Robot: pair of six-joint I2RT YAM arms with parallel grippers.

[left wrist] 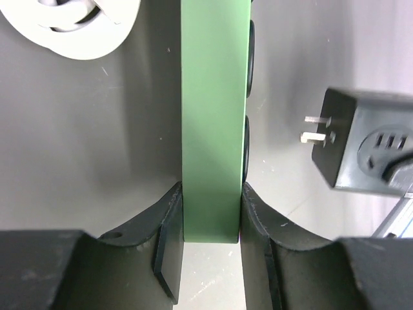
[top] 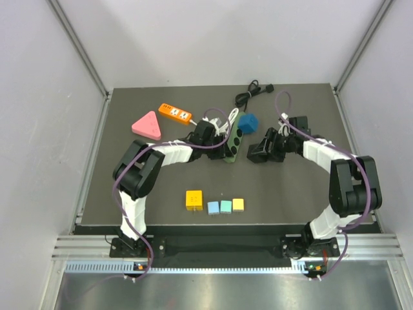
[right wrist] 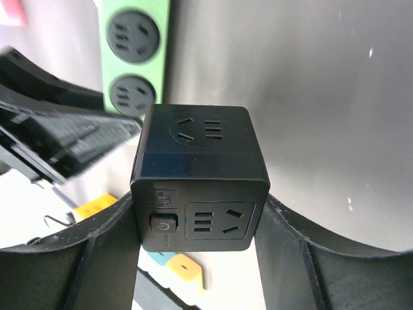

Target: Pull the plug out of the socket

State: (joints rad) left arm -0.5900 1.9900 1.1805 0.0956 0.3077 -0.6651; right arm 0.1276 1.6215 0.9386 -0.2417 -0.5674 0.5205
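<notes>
The socket is a green power strip (top: pixel 233 143) (left wrist: pixel 213 129) lying on the dark mat. My left gripper (top: pixel 216 143) (left wrist: pixel 211 219) is shut on its near end, fingers pressed against both long sides. The plug is a black cube adapter (top: pixel 256 153) (right wrist: pixel 200 174) and my right gripper (top: pixel 260 152) (right wrist: pixel 197 208) is shut on it. In the left wrist view the plug (left wrist: pixel 368 148) hangs to the right of the strip with its two metal prongs (left wrist: pixel 316 129) bare and a gap between them and the strip. Round black outlets on the socket (right wrist: pixel 135 51) show in the right wrist view.
A blue cube (top: pixel 249 122), a coiled white cord (top: pixel 216 119) (left wrist: pixel 77 26), an orange power strip (top: pixel 175 113) and a pink triangle (top: pixel 146 125) lie behind the arms. A black cable (top: pixel 255 92) sits at the far edge. Several small coloured blocks (top: pixel 216 204) rest near the front.
</notes>
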